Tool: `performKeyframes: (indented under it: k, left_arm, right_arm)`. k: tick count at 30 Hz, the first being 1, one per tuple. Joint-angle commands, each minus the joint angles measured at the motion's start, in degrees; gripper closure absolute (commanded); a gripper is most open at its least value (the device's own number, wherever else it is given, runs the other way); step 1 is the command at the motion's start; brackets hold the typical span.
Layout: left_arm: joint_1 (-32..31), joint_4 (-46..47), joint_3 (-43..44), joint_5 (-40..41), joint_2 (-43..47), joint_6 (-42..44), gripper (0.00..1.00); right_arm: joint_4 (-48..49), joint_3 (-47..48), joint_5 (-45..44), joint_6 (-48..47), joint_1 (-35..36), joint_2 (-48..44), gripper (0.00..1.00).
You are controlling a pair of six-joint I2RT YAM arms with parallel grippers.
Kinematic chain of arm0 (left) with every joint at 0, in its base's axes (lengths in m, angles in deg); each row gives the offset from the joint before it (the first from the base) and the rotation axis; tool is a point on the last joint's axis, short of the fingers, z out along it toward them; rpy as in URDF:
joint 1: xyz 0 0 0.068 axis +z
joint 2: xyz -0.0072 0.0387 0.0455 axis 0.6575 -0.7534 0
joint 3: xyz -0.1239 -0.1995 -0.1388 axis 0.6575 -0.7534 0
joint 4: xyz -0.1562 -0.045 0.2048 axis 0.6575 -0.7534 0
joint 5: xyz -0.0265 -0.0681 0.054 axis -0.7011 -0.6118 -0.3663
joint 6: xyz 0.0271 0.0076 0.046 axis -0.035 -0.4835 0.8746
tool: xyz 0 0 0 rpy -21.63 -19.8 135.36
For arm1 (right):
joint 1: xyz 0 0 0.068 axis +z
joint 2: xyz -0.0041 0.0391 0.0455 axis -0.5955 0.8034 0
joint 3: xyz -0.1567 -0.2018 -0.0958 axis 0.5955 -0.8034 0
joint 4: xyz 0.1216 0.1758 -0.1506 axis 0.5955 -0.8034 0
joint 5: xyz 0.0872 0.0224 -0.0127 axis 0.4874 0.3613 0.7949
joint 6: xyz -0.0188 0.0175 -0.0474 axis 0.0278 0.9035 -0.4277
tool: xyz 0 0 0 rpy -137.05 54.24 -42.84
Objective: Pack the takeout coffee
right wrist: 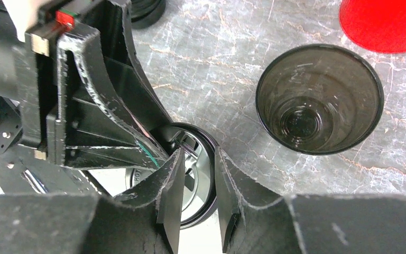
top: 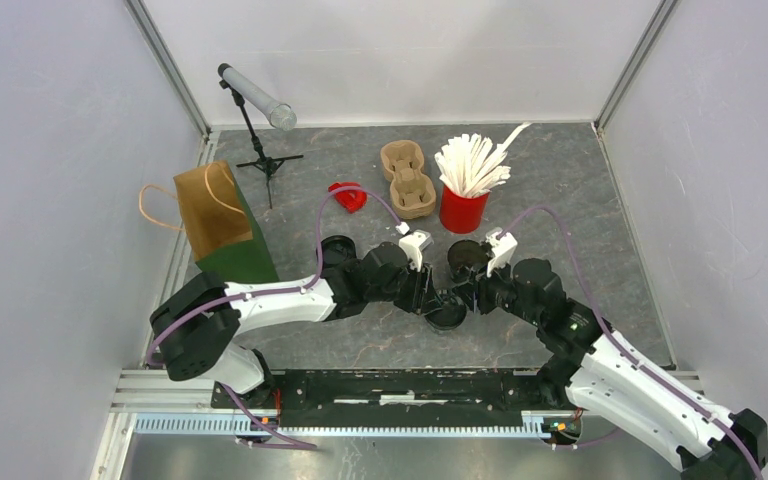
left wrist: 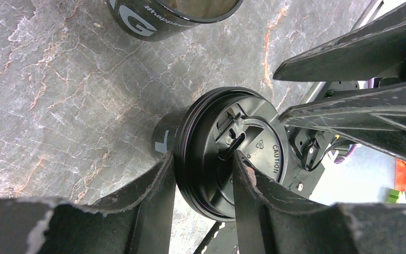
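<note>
A black takeout cup with a black lid (top: 447,312) stands near the table's front, between both grippers. In the left wrist view my left gripper (left wrist: 203,169) pinches the lid (left wrist: 254,143) at its rim, one finger outside and one on top. In the right wrist view my right gripper (right wrist: 197,180) straddles the same lid (right wrist: 198,156) at its opposite rim, jaws closing on it. From above, the left gripper (top: 428,298) and right gripper (top: 465,300) meet at the cup. A second black cup (top: 467,258) stands open and without a lid just behind; it also shows in the right wrist view (right wrist: 320,106).
A cardboard cup carrier lies at the back. A red cup of white stirrers (top: 463,205) stands beside it. A brown paper bag (top: 222,220) stands at the left. A small red object (top: 349,197) and a tripod with a tube (top: 257,100) stand behind.
</note>
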Motion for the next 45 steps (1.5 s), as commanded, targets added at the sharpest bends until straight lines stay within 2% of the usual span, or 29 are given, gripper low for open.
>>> performKeyframes:
  k: [1, 10, 19, 24, 29, 32, 35, 39, 45]
  left_arm:
    - [-0.7, -15.1, -4.4, 3.4, -4.3, 7.0, 0.53]
    - [-0.6, -14.6, -5.2, 3.3, -4.4, 6.7, 0.53]
    - [-0.7, -13.0, -8.2, 4.5, -4.2, 1.6, 0.53]
    - [-0.7, -13.8, -8.6, 6.1, -6.4, -1.2, 0.53]
    - [-0.7, -8.8, -11.9, 4.4, -7.4, -3.8, 0.53]
    - [-0.8, -6.9, -12.2, 1.3, -5.4, -5.2, 0.53]
    - [-0.8, -6.9, -11.4, 0.1, -0.3, -6.5, 0.48]
    - [-0.7, -13.3, -6.4, 2.5, 5.2, -5.1, 0.35]
    - [0.0, -20.9, 2.5, 5.3, 8.2, -1.4, 0.23]
  right_arm:
    - [0.4, 1.1, 0.1, -1.3, -0.2, 1.3, 0.69]
    - [3.7, -2.8, 1.6, -1.3, -0.2, 4.8, 0.78]
    - [5.2, -17.0, 0.8, 6.9, -0.2, 1.4, 0.79]
    - [5.4, -21.6, 0.4, 8.5, -0.3, 0.5, 0.80]
    - [6.5, -25.0, 1.0, 10.8, -0.1, -2.4, 0.80]
    - [5.7, -23.7, 0.5, 10.4, -0.2, -5.3, 0.80]
    - [3.5, -17.4, -0.5, 8.0, -0.1, -6.8, 0.76]
    - [1.7, -8.7, -1.5, 4.3, -0.1, -5.7, 0.70]
    - [-0.7, 0.4, -2.1, 0.4, -0.1, -1.7, 0.59]
